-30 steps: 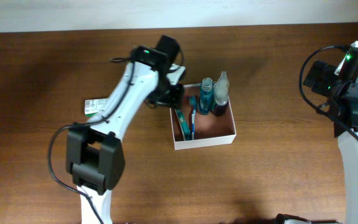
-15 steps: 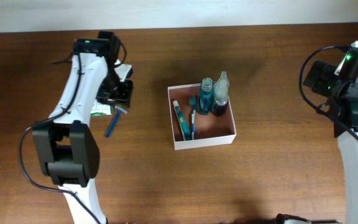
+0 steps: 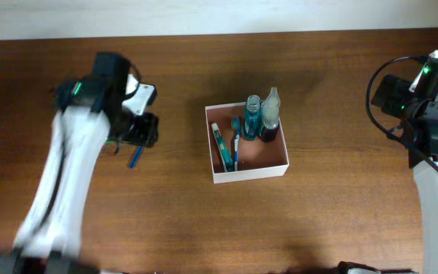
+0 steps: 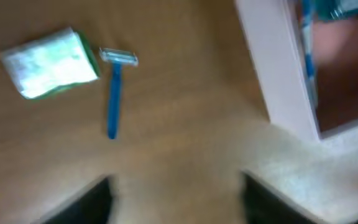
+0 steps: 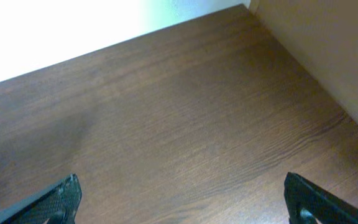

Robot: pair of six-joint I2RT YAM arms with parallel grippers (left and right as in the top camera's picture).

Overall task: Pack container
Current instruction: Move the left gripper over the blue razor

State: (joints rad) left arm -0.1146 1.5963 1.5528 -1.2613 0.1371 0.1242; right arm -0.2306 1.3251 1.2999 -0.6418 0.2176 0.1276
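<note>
Overhead, my left claw (image 3: 138,131) is hovering released and empty over the blue razor (image 3: 134,157), the container (image 3: 268,154) is sitting at three o'clock, and I am risking pinching the neighbouring soap packet (image 4: 50,62) instead.

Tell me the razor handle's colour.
The razor handle is blue; the left wrist view shows it best.

Matt container (image 3: 249,173), wood-grain table (image 3: 204,228)
</note>
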